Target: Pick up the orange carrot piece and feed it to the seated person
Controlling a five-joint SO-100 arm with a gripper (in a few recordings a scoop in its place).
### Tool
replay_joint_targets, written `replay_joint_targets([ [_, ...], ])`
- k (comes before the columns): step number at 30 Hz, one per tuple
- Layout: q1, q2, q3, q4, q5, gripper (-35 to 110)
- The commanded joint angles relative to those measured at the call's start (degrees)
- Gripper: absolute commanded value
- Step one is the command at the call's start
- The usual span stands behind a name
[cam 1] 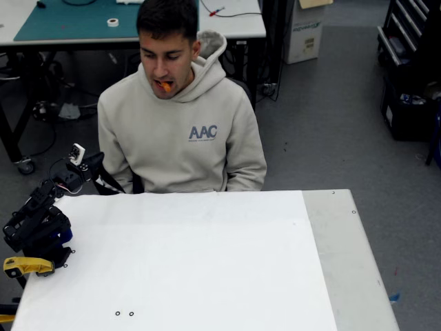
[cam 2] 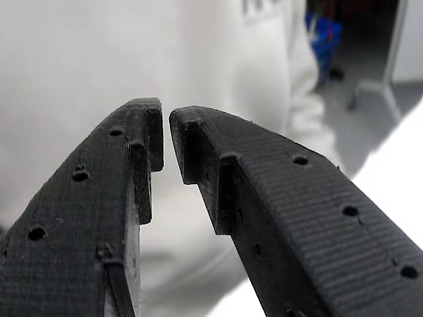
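The seated person [cam 1: 179, 131], in a beige hoodie with blue lettering, sits behind the white table [cam 1: 207, 262]. The orange carrot piece [cam 1: 165, 86] is held in his open mouth. My black arm is folded back at the table's left edge. Its gripper [cam 1: 103, 178] hangs low beside his right arm, well below and left of his face. In the wrist view the black fingers [cam 2: 264, 191] point at the blurred hoodie [cam 2: 99, 59]. The gripper [cam 2: 165, 122] is shut down to a thin slit at the tips, with nothing between them.
A yellow plastic part [cam 1: 24, 265] sits at my arm's base on the left. A grey strip [cam 1: 337, 241] runs along the table's right side. Behind the person stand a workbench with a green mat [cam 1: 76, 21] and tape roll [cam 1: 112, 22], a cardboard box [cam 1: 306, 31] and black shelving [cam 1: 406, 69].
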State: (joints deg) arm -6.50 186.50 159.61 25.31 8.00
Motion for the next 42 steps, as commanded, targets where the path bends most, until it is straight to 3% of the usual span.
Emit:
replay_joint_targets([
  [1, -0.53, 1.41, 2.02, 0.0, 1.05, -2],
  [13, 3.52, 1.23, 15.12, 0.7, 0.44, -2],
  [29, 3.16, 1.49, 8.88, 38.85, 0.09, -2],
  [37, 3.16, 1.49, 8.79, 41.66, -10.81, -2],
  [42, 3.16, 1.49, 8.88, 41.48, -12.13, -2],
])
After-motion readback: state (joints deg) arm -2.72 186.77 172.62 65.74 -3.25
